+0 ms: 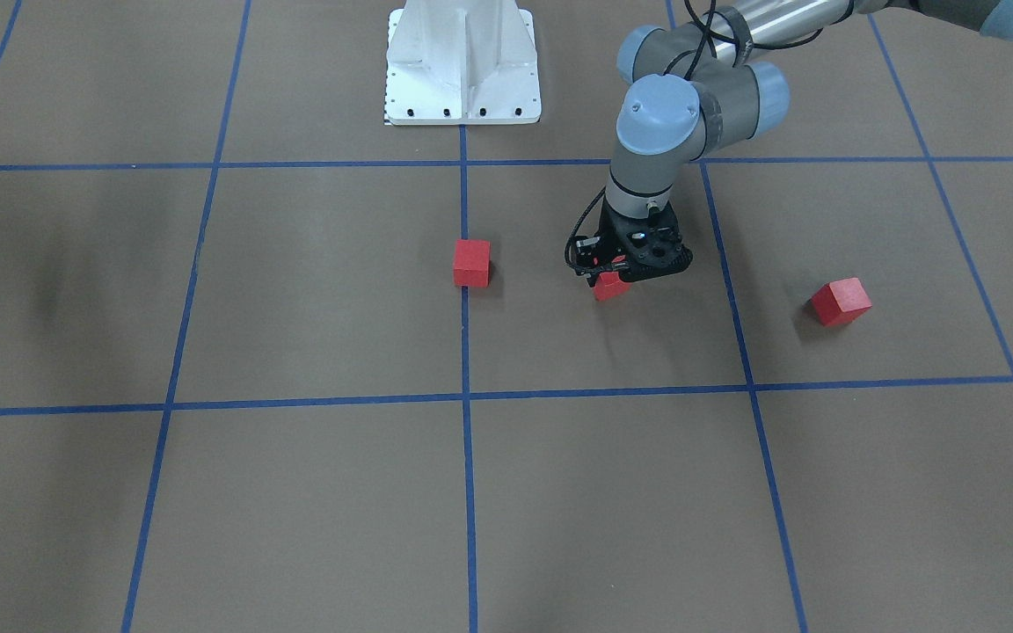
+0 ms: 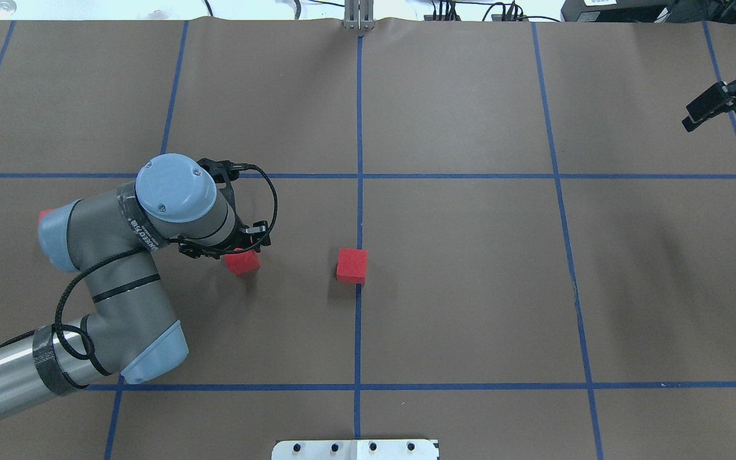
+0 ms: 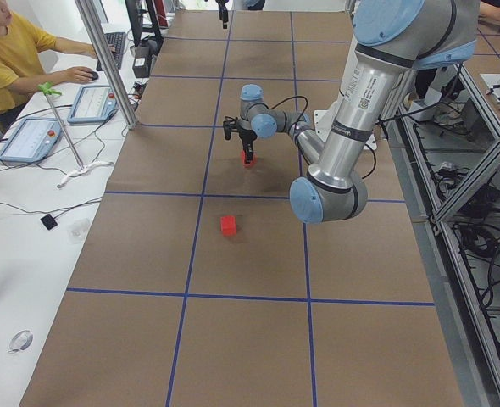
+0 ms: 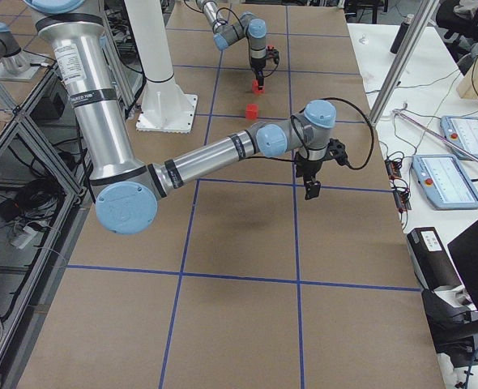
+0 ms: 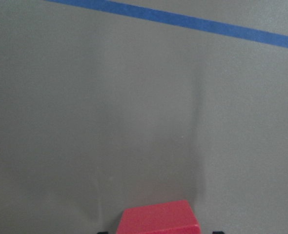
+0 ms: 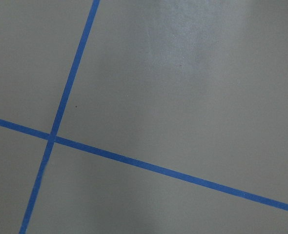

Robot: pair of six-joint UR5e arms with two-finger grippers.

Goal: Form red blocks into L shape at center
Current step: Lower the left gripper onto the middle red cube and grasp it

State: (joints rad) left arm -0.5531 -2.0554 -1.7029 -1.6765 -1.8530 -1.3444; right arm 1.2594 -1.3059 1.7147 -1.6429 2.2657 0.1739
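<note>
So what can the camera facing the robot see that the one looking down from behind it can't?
Only the front-facing view shows the third red block in full; from behind, the left arm covers nearly all of it. Only the overhead view shows the right gripper plainly. Both show the left gripper over a red block and the block on the center line.

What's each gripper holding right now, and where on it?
The left gripper holds nothing yet: its jaws are open around the upper part of a small matte red cube, which rests on the table. The right gripper holds nothing.
</note>
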